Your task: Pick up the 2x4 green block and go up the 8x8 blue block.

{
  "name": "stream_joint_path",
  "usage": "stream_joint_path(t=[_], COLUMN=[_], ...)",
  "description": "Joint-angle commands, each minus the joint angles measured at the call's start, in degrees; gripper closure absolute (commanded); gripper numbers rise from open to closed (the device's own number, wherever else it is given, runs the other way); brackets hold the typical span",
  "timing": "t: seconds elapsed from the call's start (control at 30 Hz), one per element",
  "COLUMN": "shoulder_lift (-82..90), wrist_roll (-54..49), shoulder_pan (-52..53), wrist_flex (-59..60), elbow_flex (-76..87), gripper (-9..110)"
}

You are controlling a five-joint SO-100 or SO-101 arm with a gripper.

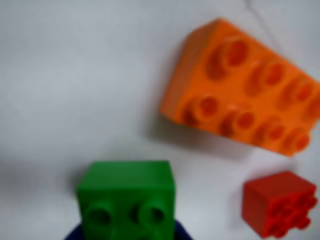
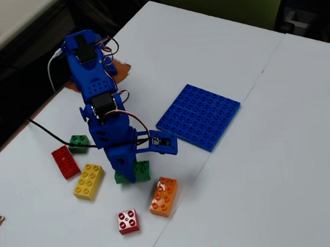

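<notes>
In the fixed view, nearest the camera, a small red brick [image 2: 128, 221] and an orange brick [image 2: 164, 196] lie on the white bench [image 2: 258, 174]. Behind them the jaws pinch the green brick [image 2: 139, 171] at bench level, beside a yellow brick [image 2: 89, 181]. Farther back lies the blue baseplate [image 2: 199, 116], well apart.

Hobby lab: white tabletop [image 2: 267, 151], toy bricks [image 2: 89, 181]
</notes>
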Motion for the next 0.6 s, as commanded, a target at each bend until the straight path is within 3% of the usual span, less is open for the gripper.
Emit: stream_joint_path(t=[0.0,0.17,0.33,0.57], shoulder_lift=[11.7,21.4,37.0,51.5], wrist_roll=[5.2,11.3,21.4,45.5], shoulder_pan=[-0.4,-1.2,-5.9,-18.1], wrist_flex=[11.0,24.3,25.0,24.7], elbow_flex=[-1.5,-1.4,11.2,17.5], gripper=[101,101,101,101])
